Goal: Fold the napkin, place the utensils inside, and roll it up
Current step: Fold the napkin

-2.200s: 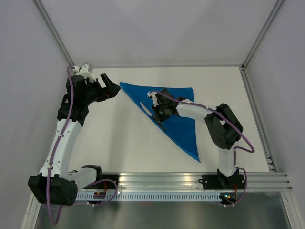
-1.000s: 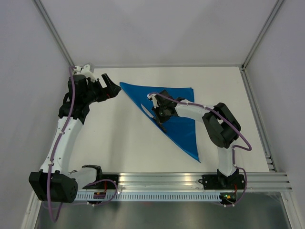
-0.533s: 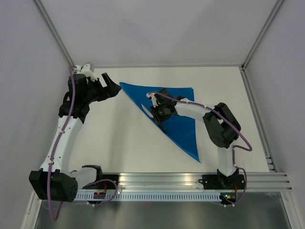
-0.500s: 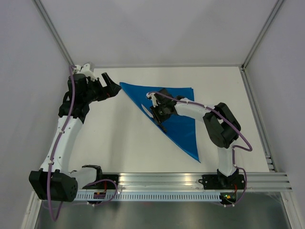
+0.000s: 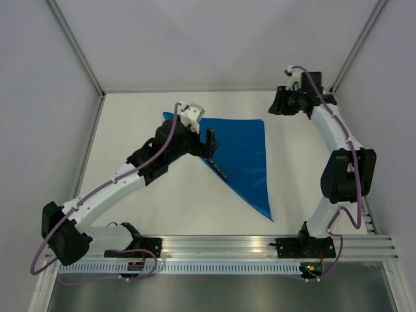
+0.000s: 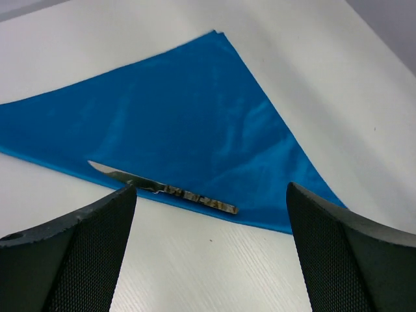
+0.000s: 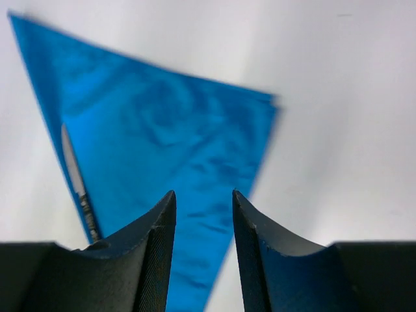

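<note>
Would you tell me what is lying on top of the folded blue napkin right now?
Only the knife, lying flat along the long edge of the napkin. Anything between the folded layers is covered and cannot be seen.

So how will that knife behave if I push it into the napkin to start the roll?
The knife looks slim and stiff, so it should probably slide as one piece. It lies flat at the long edge of the napkin, so it is likely awkward to pinch. The soft-looking cloth may bunch ahead of it.
</note>
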You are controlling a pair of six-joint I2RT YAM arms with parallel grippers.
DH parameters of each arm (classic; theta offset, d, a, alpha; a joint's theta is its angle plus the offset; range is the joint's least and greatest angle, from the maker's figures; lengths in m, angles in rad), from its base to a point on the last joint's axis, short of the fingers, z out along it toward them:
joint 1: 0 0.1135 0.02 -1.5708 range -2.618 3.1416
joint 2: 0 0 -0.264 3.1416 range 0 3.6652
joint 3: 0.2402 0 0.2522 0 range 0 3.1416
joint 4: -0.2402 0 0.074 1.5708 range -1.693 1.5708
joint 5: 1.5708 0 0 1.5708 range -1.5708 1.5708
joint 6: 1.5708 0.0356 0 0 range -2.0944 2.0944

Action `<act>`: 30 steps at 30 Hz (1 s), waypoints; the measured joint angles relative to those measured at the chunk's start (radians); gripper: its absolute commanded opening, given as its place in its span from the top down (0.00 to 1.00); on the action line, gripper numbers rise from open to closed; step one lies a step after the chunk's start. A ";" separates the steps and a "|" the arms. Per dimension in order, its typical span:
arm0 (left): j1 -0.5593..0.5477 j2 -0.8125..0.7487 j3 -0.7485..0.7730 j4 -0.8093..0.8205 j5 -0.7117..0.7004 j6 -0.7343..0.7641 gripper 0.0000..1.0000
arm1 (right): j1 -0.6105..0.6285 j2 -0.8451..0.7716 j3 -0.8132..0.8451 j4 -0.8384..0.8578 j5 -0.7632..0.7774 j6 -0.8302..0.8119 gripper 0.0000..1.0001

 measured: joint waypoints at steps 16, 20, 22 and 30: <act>-0.755 0.425 -0.241 0.524 -0.443 0.452 0.03 | -0.278 -0.077 -0.096 -0.017 -0.131 0.002 0.55; -0.806 0.491 -0.238 0.592 -0.450 0.477 0.07 | -0.284 -0.077 -0.102 -0.015 -0.133 0.003 0.55; -0.830 0.533 -0.227 0.608 -0.452 0.486 0.09 | -0.286 -0.077 -0.103 -0.015 -0.138 0.003 0.55; -0.897 0.677 -0.182 0.649 -0.452 0.513 0.15 | -0.288 -0.078 -0.103 -0.013 -0.149 0.003 0.56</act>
